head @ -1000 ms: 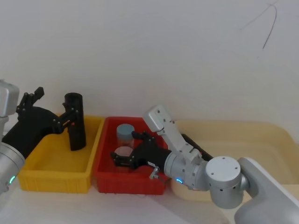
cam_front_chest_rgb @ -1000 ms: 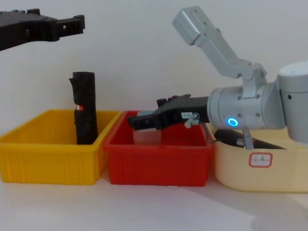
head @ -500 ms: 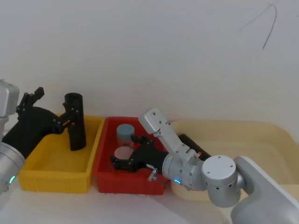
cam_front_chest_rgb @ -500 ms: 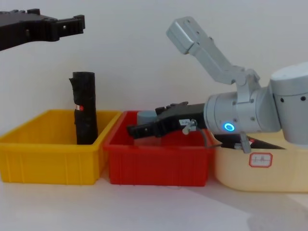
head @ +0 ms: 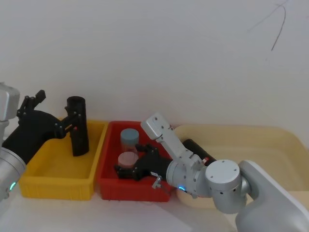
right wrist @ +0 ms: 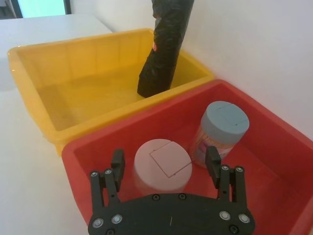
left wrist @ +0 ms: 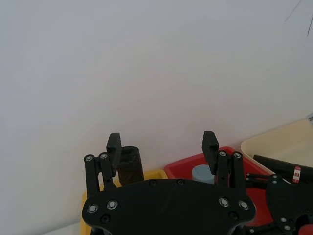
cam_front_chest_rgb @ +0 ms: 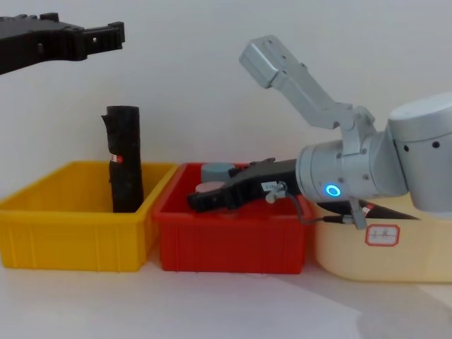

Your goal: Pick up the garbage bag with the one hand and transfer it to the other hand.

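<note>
The garbage bag [head: 198,150] lies in the cream tub [head: 270,145], at 3 o'clock from the red bin [head: 108,179], partly behind the right arm. The right end effector [right wrist: 166,169], fingers apart, hangs low in the red bin straddling a pink-lidded jar [right wrist: 162,164]; a blue-lidded jar [right wrist: 221,126] stands beside it. The left end effector [left wrist: 162,148], fingers apart, hovers high over the yellow bin [head: 53,186], where a ragged black roll [head: 78,126] stands upright.

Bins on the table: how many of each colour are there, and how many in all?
Yellow bin: 1
Red bin: 1
Cream bin: 1
Total: 3
</note>
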`<state>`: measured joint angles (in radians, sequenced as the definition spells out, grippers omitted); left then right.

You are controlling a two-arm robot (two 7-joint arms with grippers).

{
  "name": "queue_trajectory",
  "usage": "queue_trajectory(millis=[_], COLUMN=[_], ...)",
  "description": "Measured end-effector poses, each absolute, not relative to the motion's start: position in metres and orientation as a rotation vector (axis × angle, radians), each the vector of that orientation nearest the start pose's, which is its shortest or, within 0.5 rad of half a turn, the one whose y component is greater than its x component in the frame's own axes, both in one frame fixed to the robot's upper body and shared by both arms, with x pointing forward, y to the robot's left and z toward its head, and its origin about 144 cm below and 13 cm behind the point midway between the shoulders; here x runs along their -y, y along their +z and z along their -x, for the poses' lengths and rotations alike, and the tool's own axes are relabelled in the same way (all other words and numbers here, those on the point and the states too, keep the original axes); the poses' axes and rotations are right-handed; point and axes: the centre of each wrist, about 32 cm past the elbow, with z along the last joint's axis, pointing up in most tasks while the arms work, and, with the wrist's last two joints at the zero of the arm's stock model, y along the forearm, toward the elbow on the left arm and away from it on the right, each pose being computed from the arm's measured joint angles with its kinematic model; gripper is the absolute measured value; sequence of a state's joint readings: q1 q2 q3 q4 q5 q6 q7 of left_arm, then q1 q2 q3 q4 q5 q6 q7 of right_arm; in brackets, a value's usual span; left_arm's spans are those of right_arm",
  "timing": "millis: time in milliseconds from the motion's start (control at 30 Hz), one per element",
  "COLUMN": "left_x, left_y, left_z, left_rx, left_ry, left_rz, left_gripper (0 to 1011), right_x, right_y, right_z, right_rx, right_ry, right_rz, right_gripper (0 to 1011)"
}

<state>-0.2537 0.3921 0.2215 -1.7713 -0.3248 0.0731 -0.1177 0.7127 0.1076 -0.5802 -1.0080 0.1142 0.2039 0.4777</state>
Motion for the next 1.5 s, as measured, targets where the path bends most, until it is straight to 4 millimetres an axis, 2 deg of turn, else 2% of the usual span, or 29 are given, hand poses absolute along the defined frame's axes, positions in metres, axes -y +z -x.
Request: queue_trajectory(millis=[233, 333, 367, 433, 500, 667, 1067, 1200, 1500], left_x=[-0.252, -0.252, -0.251, -0.252, -0.252, -0.251, -0.251, -0.252, -0.252], left_y=[1.283, 1.283, 1.283, 1.283, 1.283, 1.283, 1.283, 1.283, 1.283], left_z=[-0.499, -0.499, -0.499, -0.499, -0.499, -0.499, -0.499, -0.499, -0.499], left_rx=[0.291, 0.291, 0.291, 0.291, 0.291, 0.291, 0.291, 0.291, 0.291], left_ry=[1.175, 1.175, 1.175, 1.175, 1.175, 1.175, 1.175, 1.175, 1.175], left_rz=[0.132, 0.132, 0.132, 0.132, 0.132, 0.132, 0.132, 0.132, 0.132], left_gripper=[1001, 1001, 1001, 1001, 1001, 1001, 1001, 1001, 1001], right_x=[0.128, 0.128, 0.128, 0.128, 0.128, 0.128, 0.131, 0.133, 0.147], right_y=[1.224, 1.224, 1.224, 1.224, 1.224, 1.224, 1.230, 1.238, 1.269], right_z=[-0.622, -0.623, -0.623, -0.624, -0.624, -0.626, -0.625, -0.624, -0.617], right_rx=[0.075, 0.067, 0.061, 0.056, 0.052, 0.041, 0.034, 0.040, 0.077], right_ry=[-0.717, -0.721, -0.725, -0.728, -0.731, -0.739, -0.757, -0.770, -0.818], right_rz=[0.383, 0.387, 0.390, 0.391, 0.394, 0.401, 0.390, 0.356, 0.225], right_gripper=[978, 929, 872, 840, 765, 676, 675, 675, 675])
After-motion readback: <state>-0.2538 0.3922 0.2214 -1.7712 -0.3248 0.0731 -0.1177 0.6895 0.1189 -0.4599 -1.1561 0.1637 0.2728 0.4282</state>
